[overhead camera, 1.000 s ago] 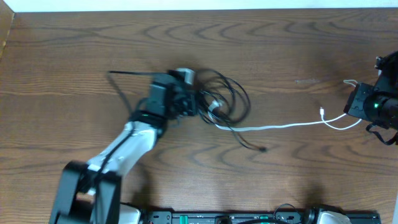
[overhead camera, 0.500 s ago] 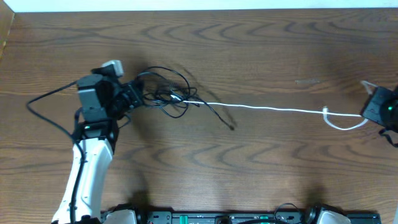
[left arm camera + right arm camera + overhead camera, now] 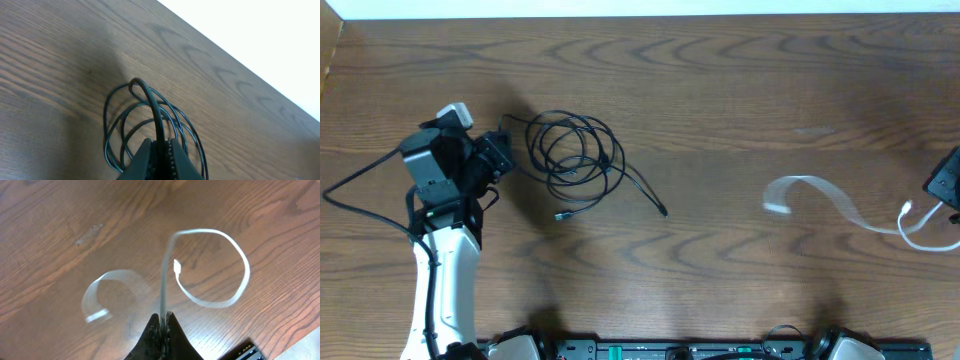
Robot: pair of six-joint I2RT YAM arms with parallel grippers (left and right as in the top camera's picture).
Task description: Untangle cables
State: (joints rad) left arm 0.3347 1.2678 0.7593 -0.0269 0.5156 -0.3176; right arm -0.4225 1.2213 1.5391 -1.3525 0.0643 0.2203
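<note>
The black cable (image 3: 575, 155) lies in loose loops left of centre, with one free end (image 3: 662, 210) pointing right and a small plug (image 3: 561, 215) below. My left gripper (image 3: 503, 155) is shut on one strand of it at the coil's left edge; the left wrist view shows the strand (image 3: 152, 107) between the jaws (image 3: 161, 150). The white cable (image 3: 840, 205) is blurred and curls free at the right, apart from the black one. My right gripper (image 3: 945, 187) is shut on it; the right wrist view shows the cord (image 3: 210, 265) in the jaws (image 3: 162, 320).
The wooden table (image 3: 720, 90) has its far edge along the top of the overhead view and a wooden side wall (image 3: 328, 60) at the left. A black rail (image 3: 680, 350) with the arm bases runs along the front edge.
Both arms pulled apart: the left gripper drew the black coil further left, the right gripper moved right. The white cable slid out of the coil and now curls loose at the right.
</note>
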